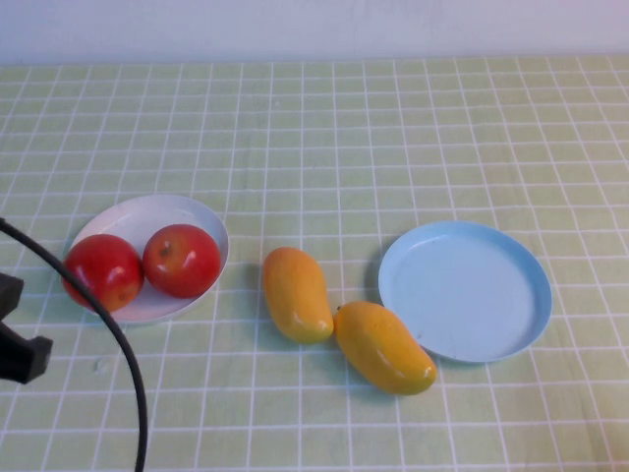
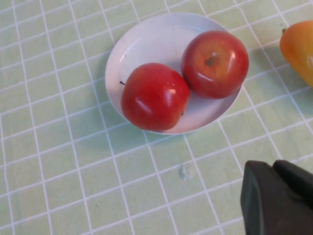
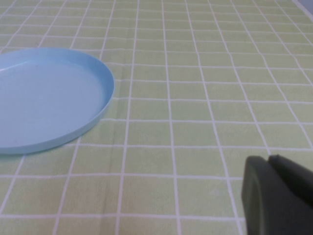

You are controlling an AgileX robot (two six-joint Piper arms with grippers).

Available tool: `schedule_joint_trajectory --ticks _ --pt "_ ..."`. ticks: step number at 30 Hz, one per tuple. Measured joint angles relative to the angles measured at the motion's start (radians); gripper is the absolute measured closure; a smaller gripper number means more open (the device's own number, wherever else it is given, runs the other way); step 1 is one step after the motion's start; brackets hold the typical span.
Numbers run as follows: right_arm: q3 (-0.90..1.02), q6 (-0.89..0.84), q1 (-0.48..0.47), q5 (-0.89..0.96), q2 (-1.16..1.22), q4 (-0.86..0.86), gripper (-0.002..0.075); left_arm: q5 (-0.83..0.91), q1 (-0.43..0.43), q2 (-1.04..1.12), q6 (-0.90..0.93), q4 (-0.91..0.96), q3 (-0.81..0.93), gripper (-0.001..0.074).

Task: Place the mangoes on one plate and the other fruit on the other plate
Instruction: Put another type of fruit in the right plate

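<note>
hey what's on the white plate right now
Two red apples sit touching on the white plate. The plate beneath them is visible. Left gripper is beside it; right gripper is elsewhere.

green checked tablecloth (image 1: 393,128), pale wall (image 1: 314,25)

A black cable (image 1: 116,339) crossed in front of the near apple (image 1: 102,270) in the high view. The left gripper (image 1: 18,339) was cut by the frame edge there, the right gripper (image 3: 279,196) showed only in its wrist view's corner, and one mango (image 2: 299,49) was clipped at the left wrist view's border.
</note>
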Motion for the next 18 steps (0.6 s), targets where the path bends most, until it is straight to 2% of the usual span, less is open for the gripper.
schedule_joint_trajectory --ticks 5,11,18 --pt "0.0 0.0 0.0 0.0 0.0 0.0 0.0743 -0.057 0.0 -0.01 -0.048 0.026 0.007 0.0733" --pt "0.0 0.0 0.0 0.0 0.0 0.0 0.0743 -0.343 0.032 -0.144 -0.062 0.051 0.153 0.0733" --pt "0.0 0.0 0.0 0.0 0.0 0.0 0.0742 -0.732 0.253 -0.428 0.029 -0.046 0.467 0.0733"
